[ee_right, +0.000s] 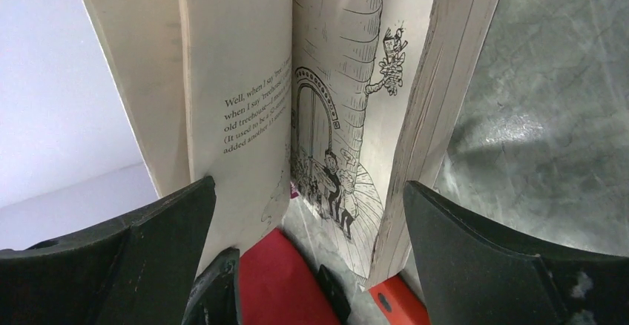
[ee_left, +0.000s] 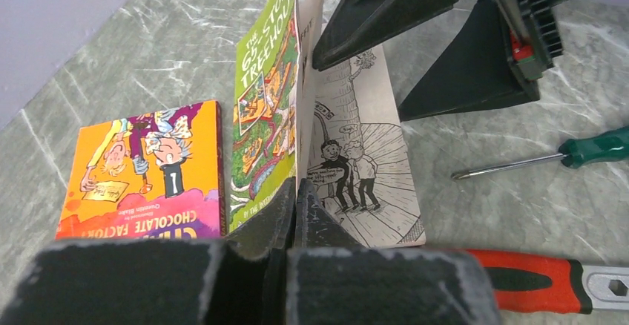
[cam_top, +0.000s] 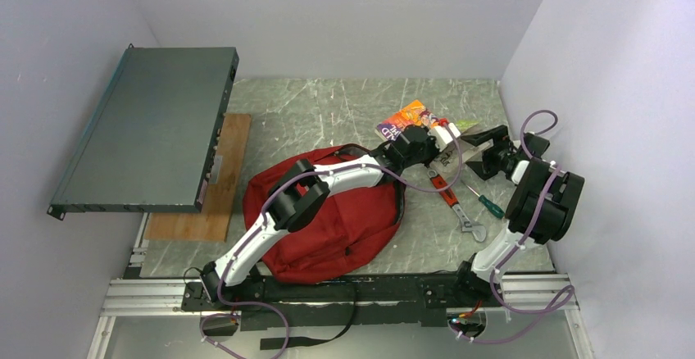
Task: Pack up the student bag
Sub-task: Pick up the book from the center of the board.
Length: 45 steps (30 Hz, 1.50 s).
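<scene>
Bag is reached best if book (pinched by left gripper, right gripper spread) is lifted slowly, pages kept together.

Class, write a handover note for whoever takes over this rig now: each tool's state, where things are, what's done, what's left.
Left tool: shut on the green book, front cover held upright.
Right tool: open, fingers either side of its pages.
Student bag: near edge, under the left arm.
Orange book, wrench, screwdriver: on the table.
Done: nothing visibly packed.
Left: likely every item.
</scene>
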Tool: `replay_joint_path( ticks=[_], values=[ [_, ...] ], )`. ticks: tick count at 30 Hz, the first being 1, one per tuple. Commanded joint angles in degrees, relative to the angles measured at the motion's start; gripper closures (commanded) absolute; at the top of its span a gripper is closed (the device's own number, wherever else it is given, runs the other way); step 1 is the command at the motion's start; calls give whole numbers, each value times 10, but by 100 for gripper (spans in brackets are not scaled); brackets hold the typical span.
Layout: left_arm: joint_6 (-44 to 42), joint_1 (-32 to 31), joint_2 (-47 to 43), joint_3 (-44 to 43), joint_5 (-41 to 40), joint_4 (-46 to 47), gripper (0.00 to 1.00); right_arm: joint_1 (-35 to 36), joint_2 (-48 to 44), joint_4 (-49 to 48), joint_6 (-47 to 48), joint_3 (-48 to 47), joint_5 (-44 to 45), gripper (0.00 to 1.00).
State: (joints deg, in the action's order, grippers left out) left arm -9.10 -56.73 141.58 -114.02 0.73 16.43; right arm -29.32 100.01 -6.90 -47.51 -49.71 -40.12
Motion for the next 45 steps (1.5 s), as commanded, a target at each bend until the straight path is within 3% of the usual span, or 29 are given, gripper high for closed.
replay_joint_path(
  ticks=[1,9,16,20,23,30,39,42,45],
  values=[
    [29,-1,-24,-17,37,-9,100,-1,15,-143,-59,32,-47,0],
    [55,1,-9,-34,72,-38,100,6,29,-243,-116,49,-90,0],
    [53,4,-7,-30,95,-43,100,30,11,-218,-104,39,-111,1],
    [51,5,-9,-27,103,-45,100,47,10,-230,-114,42,-121,7],
    [48,5,-8,-25,109,-44,100,58,7,-192,-90,30,-116,11],
    [42,5,-4,-32,119,-55,100,77,5,-8,43,-33,-65,15],
    [34,4,-20,-18,124,-65,99,78,5,-18,27,-50,-57,24],
    [37,4,-32,-11,115,-78,85,78,30,-48,1,-55,-73,22],
    [39,9,-44,-15,111,-117,53,78,45,-55,-2,-65,-86,25]
  ],
)
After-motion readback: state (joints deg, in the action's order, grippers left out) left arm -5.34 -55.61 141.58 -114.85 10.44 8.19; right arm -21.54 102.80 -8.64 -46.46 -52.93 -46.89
